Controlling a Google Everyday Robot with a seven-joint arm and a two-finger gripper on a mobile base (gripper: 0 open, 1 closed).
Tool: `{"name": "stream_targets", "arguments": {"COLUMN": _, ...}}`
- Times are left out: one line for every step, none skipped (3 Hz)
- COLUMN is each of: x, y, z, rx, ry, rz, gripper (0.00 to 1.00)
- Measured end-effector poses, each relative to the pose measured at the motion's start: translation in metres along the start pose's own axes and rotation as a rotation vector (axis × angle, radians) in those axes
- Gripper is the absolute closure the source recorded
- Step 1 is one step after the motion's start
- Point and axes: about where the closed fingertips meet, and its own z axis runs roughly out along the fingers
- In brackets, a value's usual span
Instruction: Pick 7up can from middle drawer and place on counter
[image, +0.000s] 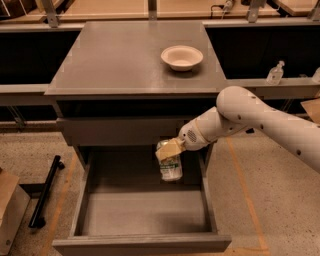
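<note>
My gripper (168, 150) is shut on the 7up can (171, 166), a silvery-white can with green markings, and holds it upright in the air above the open middle drawer (145, 212). The can hangs near the drawer's back, just below the closed drawer front above it. The drawer's grey inside is bare. The counter (120, 57) is the broad grey top of the cabinet, above and behind the gripper.
A white bowl (182, 57) sits on the counter's right part. A black bar (46, 191) lies on the floor to the left, with a cardboard box (10, 210) at the far left. A clear bottle (275, 73) stands on the right shelf.
</note>
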Motion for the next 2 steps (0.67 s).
{"name": "stream_targets", "arguments": {"x": 0.0, "y": 0.0, "z": 0.0001, "rx": 0.0, "ry": 0.0, "rz": 0.0, "gripper": 1.0}}
{"name": "stream_targets", "arguments": {"x": -0.0097, "y": 0.0006, "z": -0.0052, "rx": 0.026, "ry": -0.029, "rz": -0.011, "gripper": 1.0}}
